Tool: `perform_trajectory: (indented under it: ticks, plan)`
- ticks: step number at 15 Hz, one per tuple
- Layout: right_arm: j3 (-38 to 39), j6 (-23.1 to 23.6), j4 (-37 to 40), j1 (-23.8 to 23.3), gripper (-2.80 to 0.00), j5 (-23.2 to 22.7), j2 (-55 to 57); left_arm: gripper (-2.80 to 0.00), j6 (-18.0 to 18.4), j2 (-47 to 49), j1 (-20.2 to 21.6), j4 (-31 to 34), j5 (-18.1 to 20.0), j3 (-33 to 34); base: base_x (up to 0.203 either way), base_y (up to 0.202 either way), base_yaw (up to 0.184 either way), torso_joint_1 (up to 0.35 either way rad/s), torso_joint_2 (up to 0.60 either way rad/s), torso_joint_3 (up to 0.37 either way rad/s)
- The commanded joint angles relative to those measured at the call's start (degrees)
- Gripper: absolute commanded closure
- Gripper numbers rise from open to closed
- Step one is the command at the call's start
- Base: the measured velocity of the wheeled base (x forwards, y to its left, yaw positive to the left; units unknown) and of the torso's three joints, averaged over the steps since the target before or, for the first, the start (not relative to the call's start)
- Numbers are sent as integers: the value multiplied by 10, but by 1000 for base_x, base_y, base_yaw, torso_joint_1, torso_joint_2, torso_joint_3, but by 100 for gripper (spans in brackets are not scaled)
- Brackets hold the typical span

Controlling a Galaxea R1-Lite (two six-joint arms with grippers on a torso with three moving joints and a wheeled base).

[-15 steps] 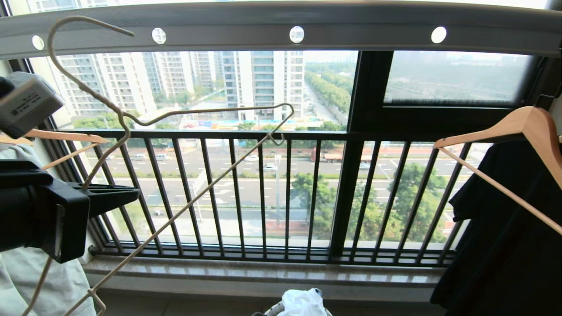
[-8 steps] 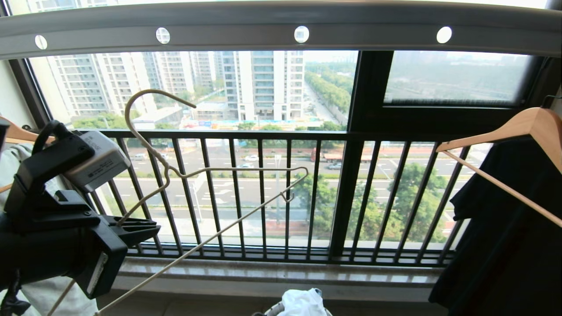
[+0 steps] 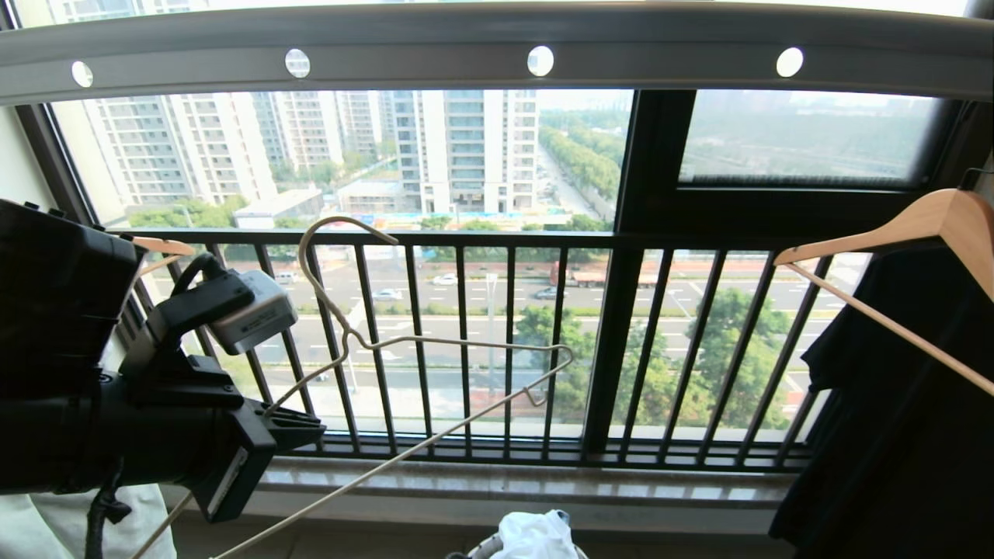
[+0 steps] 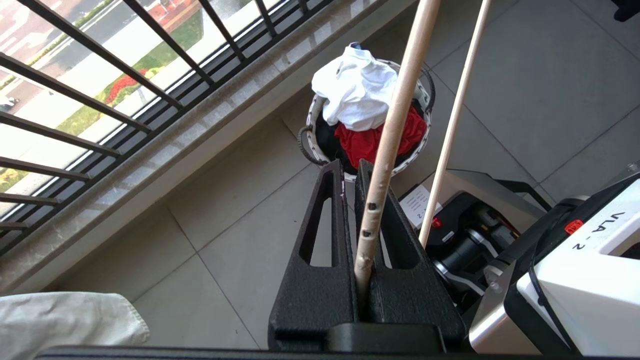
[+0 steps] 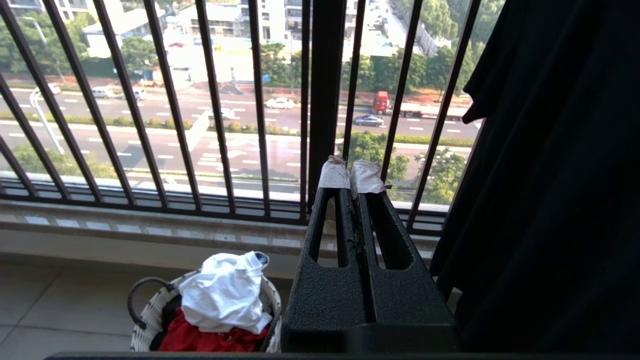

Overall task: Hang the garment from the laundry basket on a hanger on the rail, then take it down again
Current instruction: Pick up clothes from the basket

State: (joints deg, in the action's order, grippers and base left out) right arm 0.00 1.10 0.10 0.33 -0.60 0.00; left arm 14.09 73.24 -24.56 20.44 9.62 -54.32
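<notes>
My left gripper (image 3: 299, 427) is at the lower left, shut on the thin cream wire hanger (image 3: 466, 342) near its neck. The hook stands upright in front of the window bars, well below the grey holed rail (image 3: 652, 58). In the left wrist view the gripper (image 4: 351, 167) pinches the hanger's wire (image 4: 395, 115) between its black fingers. Below on the floor stands the white woven laundry basket (image 4: 312, 135), with the white garment (image 4: 357, 87) crumpled on top. The right gripper (image 5: 351, 175) is shut and empty, with taped tips; beside it are the basket (image 5: 145, 320) and garment (image 5: 225, 292).
A wooden hanger (image 3: 916, 225) carries a black garment (image 3: 893, 427) at the right. The black window railing (image 3: 509, 349) and stone sill (image 3: 466, 485) run across ahead. A pale garment (image 3: 31, 528) hangs at far left. Red cloth (image 4: 370, 140) lies under the white garment.
My left arm has come down and to the right with the hanger. Its hook, up by the rail a second ago, now sits level with the top of the window railing.
</notes>
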Motion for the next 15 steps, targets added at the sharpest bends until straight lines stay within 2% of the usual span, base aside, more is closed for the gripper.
perform_trajectory:
  ticks: [1,5,15]
  plan:
    - [0,0,0,0,0,0,-1,0,8,19,13,1,24,1,0,0,0,0,0,0]
    - [0,0,0,0,0,0,-1,0,14,12,14,0,80,6,0,0,0,0,0,0]
    - [0,0,0,0,0,0,-1,0,13,57,14,-1,83,7,0,0,0,0,0,0]
